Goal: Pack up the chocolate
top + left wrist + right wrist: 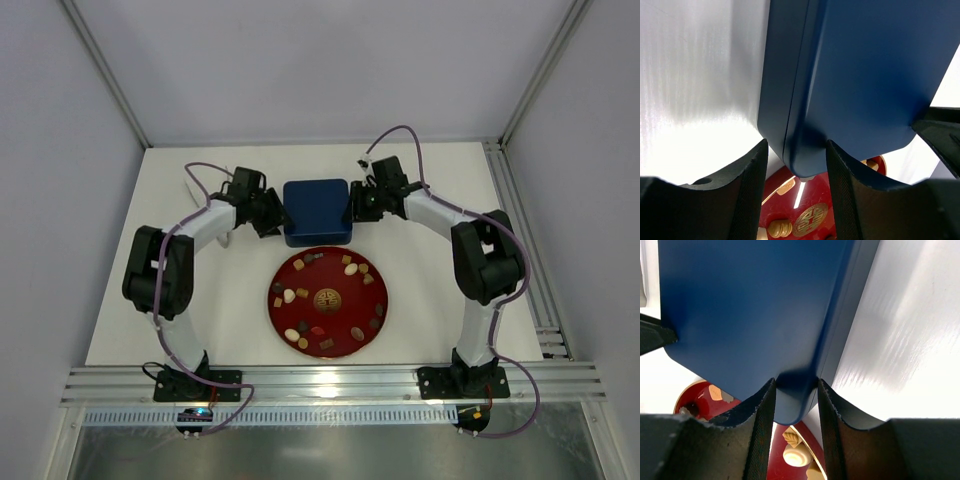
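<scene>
- Chocolate (289, 296) lies in loose pieces on the round red plate (320, 275), on the arm-base side of both pairs of fingers. None of it is in the dark blue box (316, 212), which looks closed.
- Right fingers (796, 385) are clamped across the box's edge, one on its top face and one down its side wall.
- Left fingers (797, 150) straddle the opposite edge the same way. I cannot tell whether they press it or only bracket it.
- Uneven bite is the first risk: with only one side holding, a lift would probably tilt the lid or drag the box over the tabletop (240, 320).
- Pinching lid and base together would likely raise the box still closed.
- A slipped lid could fall on the plate just beside it and scatter pieces.
</scene>
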`<state>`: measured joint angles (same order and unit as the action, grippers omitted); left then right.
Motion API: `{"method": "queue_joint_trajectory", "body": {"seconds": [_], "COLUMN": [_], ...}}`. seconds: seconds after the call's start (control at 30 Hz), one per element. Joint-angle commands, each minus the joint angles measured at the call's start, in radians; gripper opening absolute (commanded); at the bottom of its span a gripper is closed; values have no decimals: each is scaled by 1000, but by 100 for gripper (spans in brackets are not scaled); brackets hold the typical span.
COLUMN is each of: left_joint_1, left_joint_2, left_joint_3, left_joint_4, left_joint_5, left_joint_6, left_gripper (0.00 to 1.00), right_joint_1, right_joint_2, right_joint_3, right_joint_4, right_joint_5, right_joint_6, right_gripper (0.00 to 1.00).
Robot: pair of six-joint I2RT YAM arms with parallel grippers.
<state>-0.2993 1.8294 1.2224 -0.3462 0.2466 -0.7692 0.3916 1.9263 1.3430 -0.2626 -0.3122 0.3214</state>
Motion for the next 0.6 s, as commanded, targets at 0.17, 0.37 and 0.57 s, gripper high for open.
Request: {"method": "queue_joint_trajectory", "body": {"seconds": [0.17, 0.37, 0.57], "left_joint_1": [-20, -6, 25], "left_joint_2": [93, 80, 100], "left_joint_3": [-55, 60, 219], "left_joint_4": [-169, -201, -243], "left_joint_5": [-133, -136, -104], "left_joint_6": [59, 93, 122], "left_gripper": [48, 52, 55], "right_joint_1": [-31, -33, -33], "right_joint_2": [88, 88, 94], "right_joint_3": [34, 65, 117], "right_joint_4": [-147, -182, -222], "right_joint_5": [53, 58, 56], "right_joint_6": [-36, -53, -59], "right_gripper": [40, 40, 40]}}
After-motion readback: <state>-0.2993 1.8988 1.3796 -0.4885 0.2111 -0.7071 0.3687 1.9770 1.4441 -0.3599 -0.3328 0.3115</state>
